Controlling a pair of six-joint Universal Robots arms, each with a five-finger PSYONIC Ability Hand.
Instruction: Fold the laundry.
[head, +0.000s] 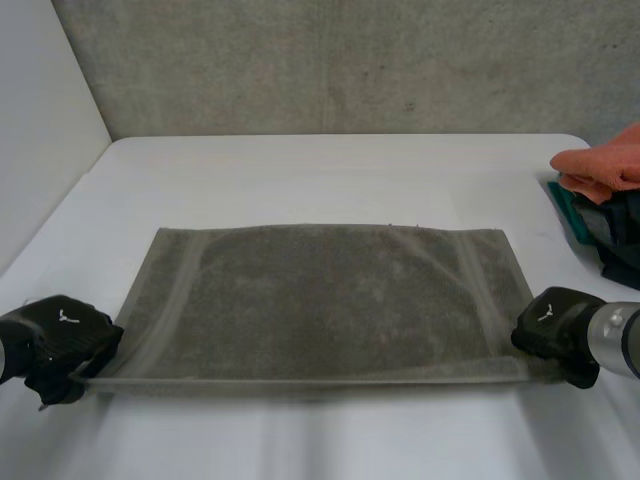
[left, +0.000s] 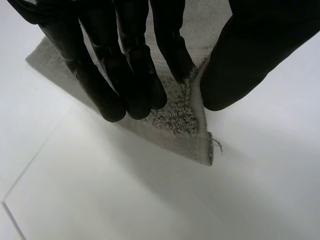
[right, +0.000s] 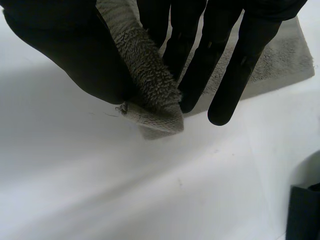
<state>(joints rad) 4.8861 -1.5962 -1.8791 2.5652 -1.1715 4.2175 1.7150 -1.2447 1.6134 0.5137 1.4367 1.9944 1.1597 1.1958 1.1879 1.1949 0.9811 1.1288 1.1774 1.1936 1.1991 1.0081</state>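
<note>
A grey towel (head: 330, 305) lies spread on the white table (head: 300, 170), its long near edge stretched between my two hands. My left hand (head: 62, 340) pinches the towel's near left corner (left: 197, 135) between fingers (left: 135, 75) and thumb (left: 235, 55). At the near right corner, my right hand (head: 556, 328) is shut on the cloth: the corner (right: 155, 100) is rolled between thumb (right: 65, 45) and fingers (right: 235, 75). The near edge is lifted slightly off the table.
A pile of laundry sits at the table's right edge: an orange cloth (head: 605, 165) on top of dark and teal garments (head: 605, 240). A dark garment (right: 305, 210) lies beside my right hand. A grey wall stands behind the table.
</note>
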